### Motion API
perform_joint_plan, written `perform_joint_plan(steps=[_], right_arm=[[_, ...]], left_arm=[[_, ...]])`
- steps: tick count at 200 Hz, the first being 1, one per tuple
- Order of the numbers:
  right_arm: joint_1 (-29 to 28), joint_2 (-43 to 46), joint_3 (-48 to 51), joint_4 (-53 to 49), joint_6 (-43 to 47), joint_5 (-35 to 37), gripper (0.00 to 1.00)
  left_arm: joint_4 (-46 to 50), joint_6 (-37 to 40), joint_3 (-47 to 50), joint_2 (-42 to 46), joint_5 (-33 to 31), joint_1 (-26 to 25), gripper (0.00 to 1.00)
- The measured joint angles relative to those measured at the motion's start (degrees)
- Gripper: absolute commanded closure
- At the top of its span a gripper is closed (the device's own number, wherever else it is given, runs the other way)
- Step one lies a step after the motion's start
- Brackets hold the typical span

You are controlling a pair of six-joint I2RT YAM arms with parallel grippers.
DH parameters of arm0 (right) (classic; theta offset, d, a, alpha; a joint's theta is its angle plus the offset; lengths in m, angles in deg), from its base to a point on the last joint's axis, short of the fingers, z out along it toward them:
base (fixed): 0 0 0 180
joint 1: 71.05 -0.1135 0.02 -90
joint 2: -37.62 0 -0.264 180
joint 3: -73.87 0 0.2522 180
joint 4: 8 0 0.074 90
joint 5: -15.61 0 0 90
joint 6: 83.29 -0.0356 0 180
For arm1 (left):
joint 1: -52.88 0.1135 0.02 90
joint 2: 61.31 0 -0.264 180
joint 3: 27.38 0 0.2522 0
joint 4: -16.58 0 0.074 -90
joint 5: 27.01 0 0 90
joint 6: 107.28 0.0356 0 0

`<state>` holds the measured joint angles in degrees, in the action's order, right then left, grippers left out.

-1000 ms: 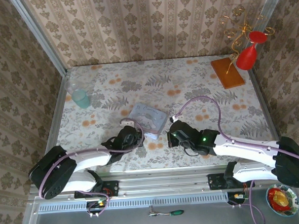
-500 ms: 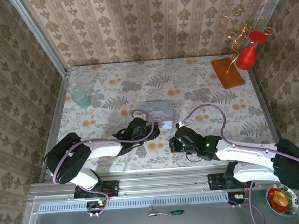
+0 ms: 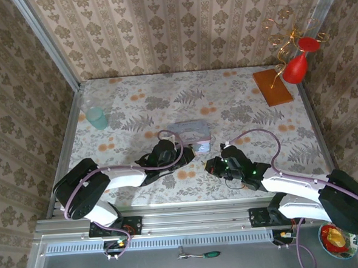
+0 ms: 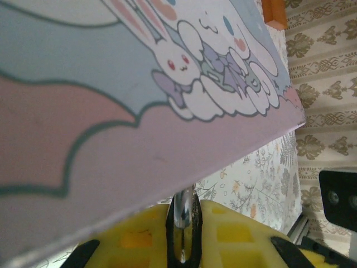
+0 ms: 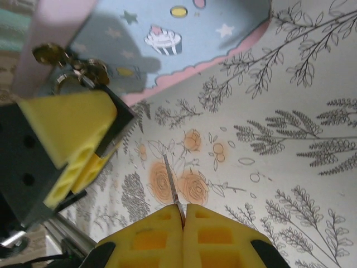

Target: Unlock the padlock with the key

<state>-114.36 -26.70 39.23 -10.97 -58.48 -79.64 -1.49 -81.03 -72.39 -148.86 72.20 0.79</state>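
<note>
Key in right gripper, padlock at left gripper, gap between them

Right gripper (image 5: pixel 183 215) is clenched on the key (image 5: pixel 172 184). The key shows as a thin metal blade, edge-on, sticking out past the yellow pads. Left gripper (image 4: pixel 183 234) is closed tight on a silvery strip (image 4: pixel 184 204). Probably the shackle, but the lock body is hidden in that view, so that's a guess.

Padlock (image 5: pixel 89 71) sits just above the left gripper's yellow pad in the right wrist view. It's a small dark-brassy lump with a ring beside it, right at the near edge of the pale blue tin (image 3: pixel 190 130). Too small to sort body from shackle cleanly, and the keyhole can't be made out. The tin rests on the floral table (image 3: pixel 135 106), and one corner looks lifted in the left wrist view.

Key relation: the blade's long axis runs from the right pads up and left in the right wrist view, aimed roughly at the tin's edge, passing to the right of the left gripper and the padlock. From the top camera the lock lies left of the right gripper and slightly farther from the bases, between the two fingertip sets. Key tip and lock are near but apart.

The left arm is nearer the lock and pins it, and the right arm has to close the gap. Likely step: line up and insert. That needs the tip raised toward the lock and rolled to match a slot not visible here.
</note>
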Motion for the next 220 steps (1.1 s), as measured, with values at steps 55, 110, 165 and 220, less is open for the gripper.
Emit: perform_joint_plan(steps=[55, 110, 165, 220], right_arm=[[4.09, 2.43, 0.11, -0.85, 0.7, -3.82, 1.0], [6.54, 1.57, 0.04, -2.38, 0.68, -5.53, 1.0], [5.57, 1.84, 0.04, -4.83, -0.72, -4.22, 1.0], [4.87, 2.93, 0.04, -5.29, -1.33, -3.82, 1.0]], left_arm=[[-2.99, -1.03, 0.07, -3.56, 2.62, 0.74, 1.0], [-12.96, -3.19, 3.04, -8.41, 6.38, 2.71, 1.0], [-22.75, -5.53, 4.61, -11.37, 11.15, 5.27, 1.0], [-29.0, -8.09, 5.03, -13.66, 14.53, 6.86, 1.0]])
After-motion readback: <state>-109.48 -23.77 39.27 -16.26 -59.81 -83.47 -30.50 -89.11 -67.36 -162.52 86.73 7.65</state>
